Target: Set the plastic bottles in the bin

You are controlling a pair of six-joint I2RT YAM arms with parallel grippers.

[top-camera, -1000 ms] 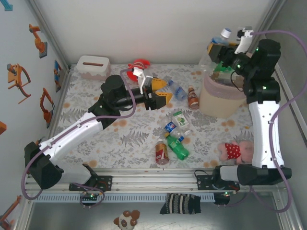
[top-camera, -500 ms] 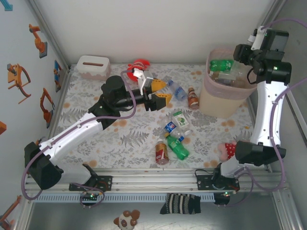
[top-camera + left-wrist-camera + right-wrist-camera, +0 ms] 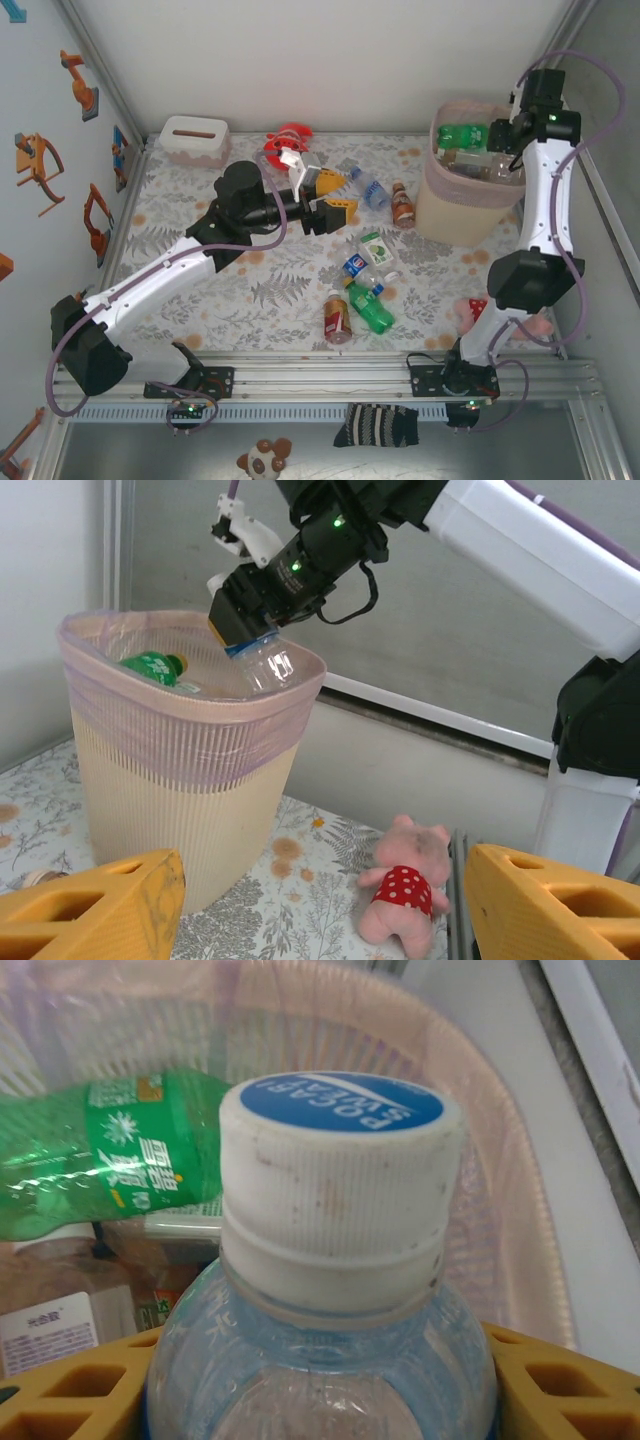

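My right gripper (image 3: 320, 1390) is shut on a clear bottle (image 3: 330, 1260) with a white, blue-topped cap. It holds the bottle neck-up over the mouth of the pale pink bin (image 3: 462, 205); the left wrist view has that bottle (image 3: 265, 662) at the bin's rim (image 3: 190, 695). A green bottle (image 3: 110, 1155) and others lie inside. My left gripper (image 3: 338, 193) hovers open and empty over mid-table, facing the bin. Loose on the table are a clear bottle (image 3: 368, 187), a brown one (image 3: 403, 205), and several more (image 3: 362, 285) in front.
A pink plush in a red dotted dress (image 3: 405, 890) lies right of the bin near the table's rail. A red plush (image 3: 288, 136) and a white tissue box (image 3: 193, 138) sit at the back. Walls close in on the left, rear and right.
The right arm has swung toward the right wall, carrying its bottle from above the bin's left rim down to the bin's mouth. The left arm has hardly moved.
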